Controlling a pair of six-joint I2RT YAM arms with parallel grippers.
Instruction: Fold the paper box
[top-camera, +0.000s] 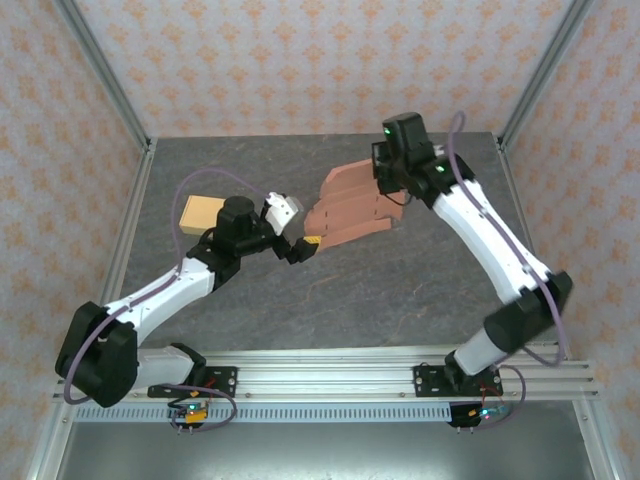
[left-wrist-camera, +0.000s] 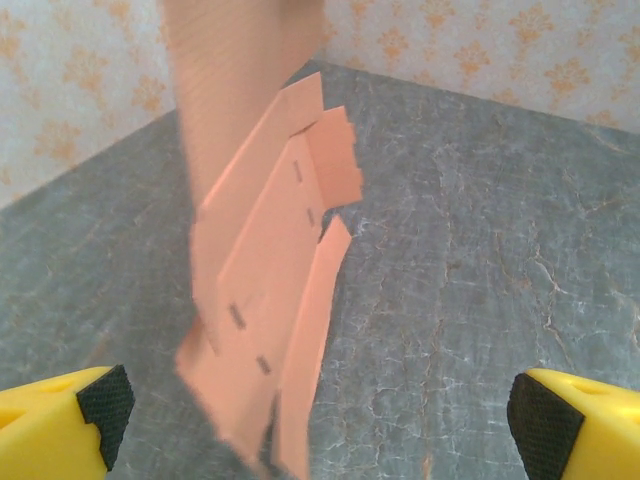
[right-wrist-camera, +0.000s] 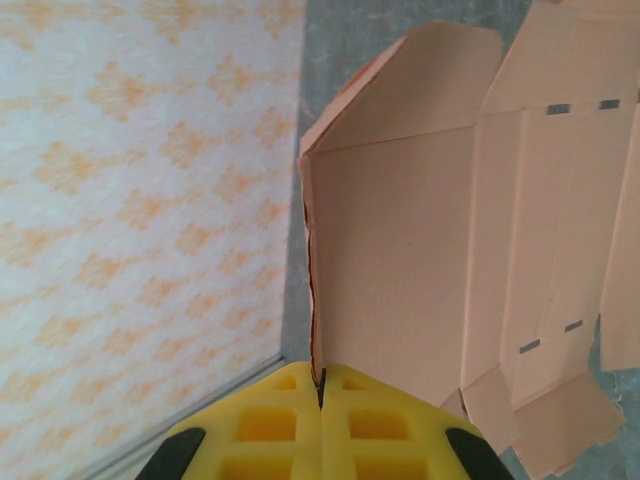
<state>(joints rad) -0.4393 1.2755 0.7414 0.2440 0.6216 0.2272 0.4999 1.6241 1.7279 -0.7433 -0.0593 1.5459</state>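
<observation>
Hanging over the grey desk (top-camera: 400, 290), the unfolded pink paper box (top-camera: 350, 205) is pinched by one flap in our closed right hand (right-wrist-camera: 320, 380). Our left hand (left-wrist-camera: 325, 405) gapes wide beside it, empty. Folding looks barely begun; next we need a side panel caught.

The left arm (top-camera: 165, 290) and the right arm (top-camera: 490, 235) look like 2 of a kind from where I stand: glossy white shells over chunky black joints, each with a thin purple cable (top-camera: 215, 176) running along it and a black base plate (top-camera: 195, 378) at the foot. A small green light (top-camera: 388, 131) glows on the right arm's black wrist housing. The left pincer (left-wrist-camera: 320, 405) and the right pincer (right-wrist-camera: 321, 385) have bright yellow fingers (left-wrist-camera: 50, 415), the left ones tipped with black textured pads (left-wrist-camera: 105, 400), the right ones moulded with square hollows.
</observation>
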